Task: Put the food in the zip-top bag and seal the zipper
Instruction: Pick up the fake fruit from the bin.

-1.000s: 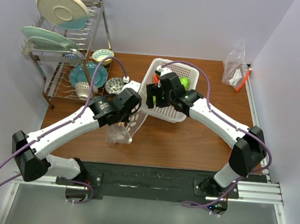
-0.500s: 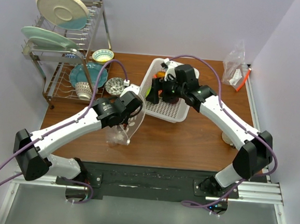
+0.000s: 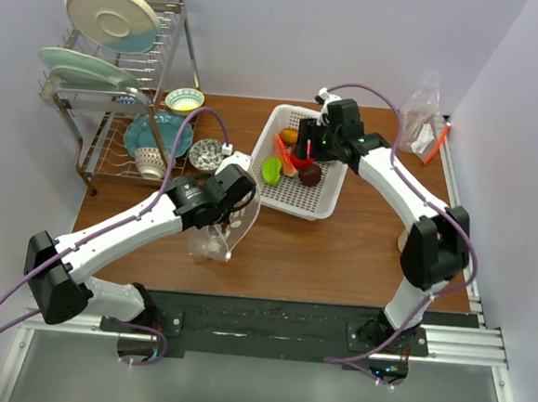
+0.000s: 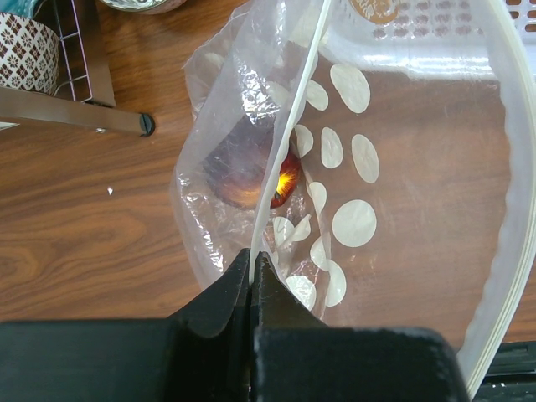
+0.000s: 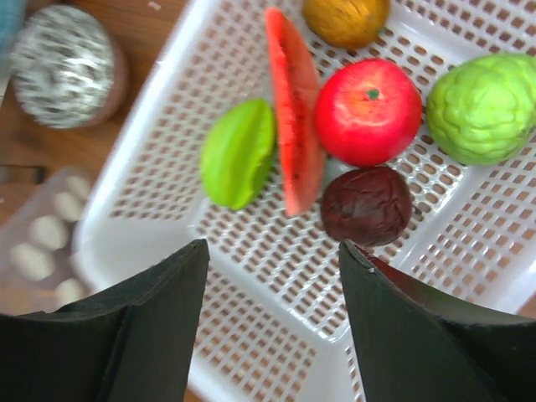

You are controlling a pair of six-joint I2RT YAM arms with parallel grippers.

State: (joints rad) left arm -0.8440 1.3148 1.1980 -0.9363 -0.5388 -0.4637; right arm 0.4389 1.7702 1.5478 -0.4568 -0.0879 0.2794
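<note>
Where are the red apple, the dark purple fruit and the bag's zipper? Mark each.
red apple (image 5: 368, 110), right wrist view, middle of its skin.
dark purple fruit (image 5: 366, 205), right wrist view, its wrinkled top.
zipper (image 4: 291, 126), left wrist view, midway along the pale strip.

In the right wrist view, the orange fruit (image 5: 345, 17) was cut off by the top edge and the bumpy green fruit (image 5: 481, 105) by the right edge. The silvery round thing (image 5: 63, 54) at upper left was blurred. In the left wrist view, a dark reddish piece (image 4: 239, 163) showed only dimly through the zip-top bag (image 4: 353, 223), and its kind was unclear.
</note>
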